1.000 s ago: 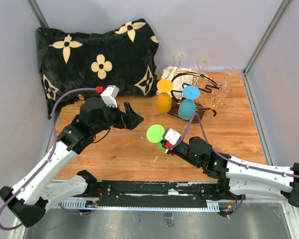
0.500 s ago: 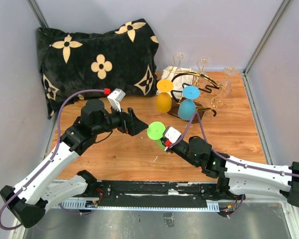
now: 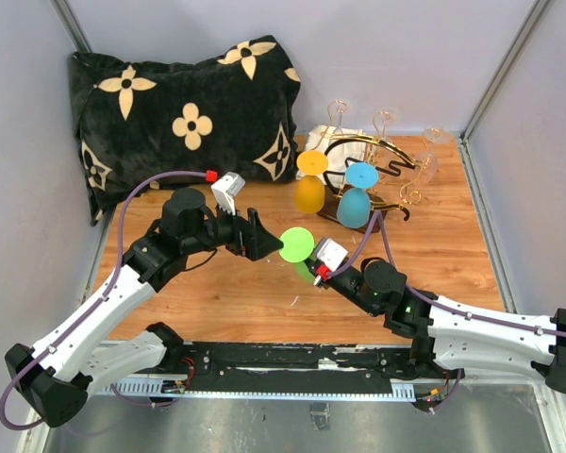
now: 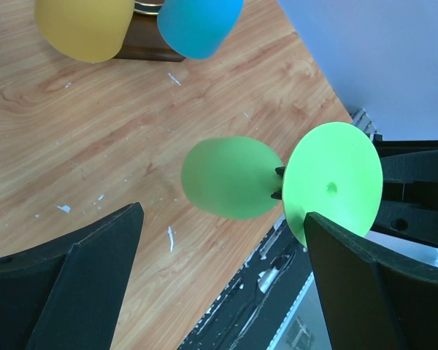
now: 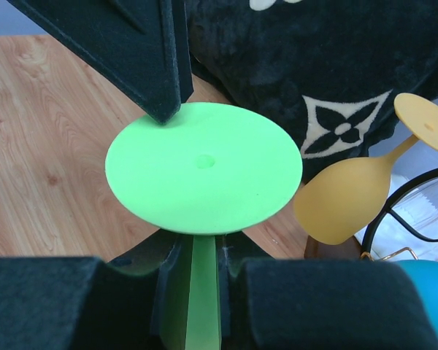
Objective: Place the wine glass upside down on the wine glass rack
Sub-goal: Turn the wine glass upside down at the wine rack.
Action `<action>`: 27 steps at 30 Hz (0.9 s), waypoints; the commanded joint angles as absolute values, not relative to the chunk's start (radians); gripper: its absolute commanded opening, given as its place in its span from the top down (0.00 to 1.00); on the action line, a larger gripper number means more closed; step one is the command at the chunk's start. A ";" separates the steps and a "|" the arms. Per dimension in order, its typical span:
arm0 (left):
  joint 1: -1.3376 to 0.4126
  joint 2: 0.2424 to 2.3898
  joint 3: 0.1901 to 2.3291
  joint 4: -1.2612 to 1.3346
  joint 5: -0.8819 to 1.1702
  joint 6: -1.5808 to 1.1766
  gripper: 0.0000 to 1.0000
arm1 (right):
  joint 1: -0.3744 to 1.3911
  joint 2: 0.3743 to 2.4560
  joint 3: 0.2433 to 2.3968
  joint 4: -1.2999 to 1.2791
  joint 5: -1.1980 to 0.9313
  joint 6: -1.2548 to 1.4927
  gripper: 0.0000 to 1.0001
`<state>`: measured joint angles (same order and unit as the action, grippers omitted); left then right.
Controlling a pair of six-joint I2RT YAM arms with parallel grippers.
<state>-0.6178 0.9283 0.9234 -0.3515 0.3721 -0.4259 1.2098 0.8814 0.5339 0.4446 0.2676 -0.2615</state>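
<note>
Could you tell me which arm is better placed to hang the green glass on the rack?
Probably the right arm. The right gripper is shut on the stem of the glass, foot up, and the rack stands nearer that side. The left gripper is open beside the foot, holding nothing.

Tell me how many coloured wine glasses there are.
3: the green glass in the right pincer; the yellow glass and blue glass hanging upside down on the rack.
</note>
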 commanded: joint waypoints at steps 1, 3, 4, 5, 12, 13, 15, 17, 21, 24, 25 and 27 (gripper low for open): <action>-0.621 0.934 0.922 -0.357 0.352 -0.404 0.04 | 1.213 0.862 0.566 0.492 0.249 -0.260 1.00; -0.621 0.938 0.922 -0.369 0.326 -0.401 0.04 | 1.213 0.858 0.564 0.497 0.244 -0.261 0.99; -0.621 0.940 0.922 -0.374 0.316 -0.400 0.04 | 1.213 0.856 0.563 0.497 0.241 -0.260 0.99; -0.621 0.942 0.923 -0.377 0.308 -0.400 0.05 | 1.213 0.855 0.562 0.499 0.238 -0.260 0.99; -0.621 0.951 0.937 -0.400 0.256 -0.406 0.06 | 1.213 0.842 0.550 0.502 0.232 -0.257 0.99; -0.621 0.951 0.939 -0.400 0.258 -0.407 0.06 | 1.213 0.841 0.549 0.500 0.236 -0.257 0.99; -0.621 0.950 0.944 -0.398 0.262 -0.409 0.06 | 1.213 0.842 0.547 0.498 0.242 -0.257 0.99; -0.621 0.943 0.950 -0.391 0.273 -0.412 0.05 | 1.213 0.845 0.543 0.495 0.250 -0.258 0.99; -0.621 0.918 0.964 -0.367 0.305 -0.431 0.02 | 1.213 0.850 0.532 0.493 0.272 -0.258 1.00; -0.621 0.898 0.988 -0.358 0.322 -0.441 0.01 | 1.212 0.849 0.512 0.508 0.292 -0.259 1.00; -0.621 0.893 0.997 -0.357 0.324 -0.443 0.00 | 1.211 0.848 0.506 0.512 0.296 -0.260 1.00; -0.621 0.884 1.013 -0.358 0.324 -0.446 0.00 | 1.204 0.843 0.493 0.523 0.299 -0.258 1.00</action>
